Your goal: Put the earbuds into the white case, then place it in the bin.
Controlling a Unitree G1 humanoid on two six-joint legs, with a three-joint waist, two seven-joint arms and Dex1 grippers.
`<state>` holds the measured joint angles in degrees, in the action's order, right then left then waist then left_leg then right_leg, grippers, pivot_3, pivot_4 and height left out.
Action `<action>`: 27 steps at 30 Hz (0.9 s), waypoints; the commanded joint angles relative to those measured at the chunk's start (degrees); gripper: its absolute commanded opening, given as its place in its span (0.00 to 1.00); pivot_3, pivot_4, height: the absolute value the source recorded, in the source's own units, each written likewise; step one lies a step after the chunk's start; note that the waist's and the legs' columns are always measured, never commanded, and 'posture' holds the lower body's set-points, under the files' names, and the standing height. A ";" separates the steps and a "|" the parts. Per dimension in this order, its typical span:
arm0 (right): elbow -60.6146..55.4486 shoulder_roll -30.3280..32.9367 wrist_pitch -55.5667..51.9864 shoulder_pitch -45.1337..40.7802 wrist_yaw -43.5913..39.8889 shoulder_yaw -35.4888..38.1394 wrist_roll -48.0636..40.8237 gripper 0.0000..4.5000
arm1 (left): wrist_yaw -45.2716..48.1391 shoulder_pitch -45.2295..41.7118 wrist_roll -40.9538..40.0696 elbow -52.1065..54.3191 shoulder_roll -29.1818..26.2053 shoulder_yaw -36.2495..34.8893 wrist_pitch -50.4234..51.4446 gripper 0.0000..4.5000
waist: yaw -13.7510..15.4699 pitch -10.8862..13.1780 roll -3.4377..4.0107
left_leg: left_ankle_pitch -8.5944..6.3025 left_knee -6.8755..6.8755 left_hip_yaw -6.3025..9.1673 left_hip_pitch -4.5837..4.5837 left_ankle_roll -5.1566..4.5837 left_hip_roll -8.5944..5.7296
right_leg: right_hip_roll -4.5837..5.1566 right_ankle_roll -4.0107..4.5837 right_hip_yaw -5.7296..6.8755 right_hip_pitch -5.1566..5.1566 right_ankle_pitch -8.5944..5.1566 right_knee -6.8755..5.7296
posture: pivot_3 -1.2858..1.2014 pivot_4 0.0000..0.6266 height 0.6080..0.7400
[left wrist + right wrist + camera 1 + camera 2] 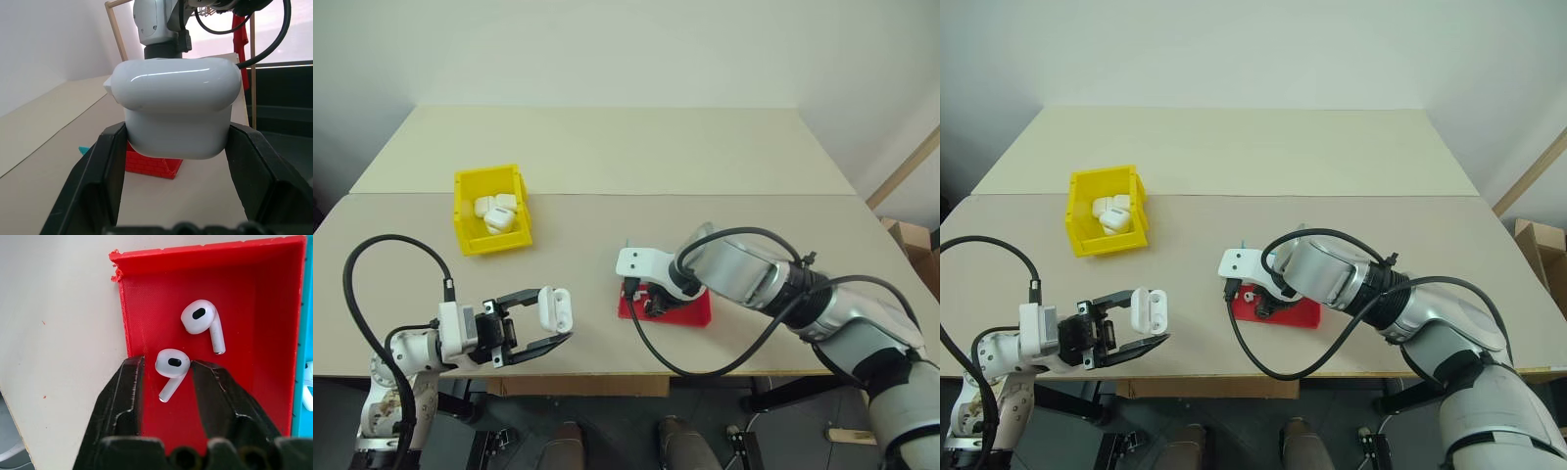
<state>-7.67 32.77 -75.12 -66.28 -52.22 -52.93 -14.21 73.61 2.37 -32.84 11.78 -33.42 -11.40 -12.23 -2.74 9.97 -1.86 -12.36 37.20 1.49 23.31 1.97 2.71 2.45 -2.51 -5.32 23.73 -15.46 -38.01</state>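
Nearest the front edge of the table (607, 157), toward its left corner, the left gripper (544, 323) is clamped on the white case (555, 307) — its two black fingers pinch the case's body from either side, and the case is carried above the tabletop with the gripper pointing toward the middle, presumably so the other arm can bring the earbuds to it. Further along the front edge, near its middle, sits the shallow red tray (690, 311), and the right gripper (168, 377) points steeply down into it. In the right wrist view its fingers stand part-way apart on either side of one earbud (171, 366), lying just inside the tray's corner; whether the pads touch it I cannot tell, so it does not read as held yet — this looks like the moment of closing in for the pick. A second earbud (201, 321) lies just beyond it on the tray floor. Farther back, toward the left side, the yellow bin (470, 235) waits with several white cases already inside.
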 commanded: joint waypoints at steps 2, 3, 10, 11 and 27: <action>-0.16 -0.11 0.52 -0.20 0.36 0.98 0.99 0.44 | -0.34 -0.07 -0.07 0.58 -0.19 -0.16 -1.29 0.61 | 0.00 0.00 0.00 | 0.00 0.00 0.00 0.00 0.00 0.00 | 0.00 0.00 0.00 0.00 0.00 0.00 | 0.52 0.24 1.00; -0.03 -0.17 0.58 -0.25 0.43 0.97 1.08 0.44 | -0.36 -0.06 0.00 0.54 -0.17 -0.15 -1.37 0.61 | 0.00 0.00 0.00 | 0.00 0.00 0.00 0.00 0.00 0.00 | 0.00 0.00 0.00 0.00 0.00 0.00 | 0.52 0.24 1.00; 1.20 -0.84 0.98 -0.76 0.67 0.82 1.56 0.44 | -0.74 -0.10 0.43 0.55 0.05 0.00 -1.64 0.61 | -0.01 0.00 0.00 | 0.00 -0.01 0.00 0.00 0.00 0.00 | 0.00 0.00 0.00 0.01 0.00 0.00 | 0.52 0.24 1.00; 1.37 -0.90 1.04 -0.80 0.66 0.76 1.71 0.44 | -0.77 -0.14 0.49 0.55 0.08 0.01 -1.64 0.61 | -0.01 0.00 0.00 | 0.00 -0.01 -0.01 0.00 0.00 0.00 | 0.00 0.00 0.00 0.01 0.00 0.00 | 0.52 0.24 1.00; 0.87 -0.72 1.50 -0.65 -0.75 0.41 2.61 0.15 | -1.73 -0.14 1.05 0.80 0.09 0.05 -1.69 0.61 | -0.01 0.00 0.00 | 0.00 -0.03 -0.01 0.00 0.00 0.00 | 0.00 0.00 0.00 0.01 0.00 0.01 | 0.52 0.24 1.00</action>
<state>-5.93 31.90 -74.29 -66.30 -52.59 -52.96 -12.23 72.37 2.38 -31.58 11.73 -33.32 -11.25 -12.50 -2.75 9.97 -1.85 -12.36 37.18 1.48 23.31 1.97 2.71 2.45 -2.51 -5.32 23.75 -15.46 -38.01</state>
